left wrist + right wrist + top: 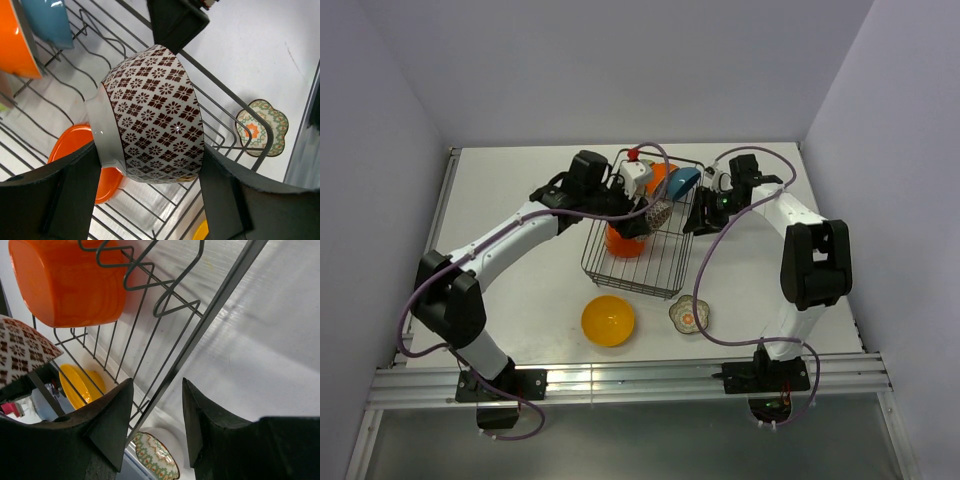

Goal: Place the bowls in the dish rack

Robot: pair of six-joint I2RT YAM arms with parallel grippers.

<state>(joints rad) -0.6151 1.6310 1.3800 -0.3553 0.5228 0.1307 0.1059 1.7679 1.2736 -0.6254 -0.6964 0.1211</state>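
- Rack (pixel 650 270) sits mid-table, its long side running away from the arms.
- Left gripper (pixel 150 165) reaches in from the left and hangs over the rack's middle.
- Its fingers (pixel 65 195) are spread wide and clamp a patterned bowl (pixel 160 115), one pad at the rim and one at the base.
- That bowl is turned on its side, rim towards the right of the wrist view, with the rack's right rim wire running just behind it.
- Whether it touches any wire, I cannot tell.
- Below it, an orange bowl (pixel 85 155) lies in the near left part of the rack.
- At the far end, a second orange bowl (pixel 660 178) stands beside a blue bowl (pixel 682 180), the blue one on the right.
- Right gripper (pixel 157 385) is at the rack's right side, low and close to the rim.
- Its fingers (pixel 200 420) are part-way apart and straddle the rim wire, with a gap visible on both sides of it, so they grip nothing.
- Yellow bowl (pixel 608 320) rests upright on the table (pixel 520 180), outside the rack and near its front edge.
- Floral bowl (pixel 689 315) also sits on the table, just right of the yellow one and close to the rack's front right corner.
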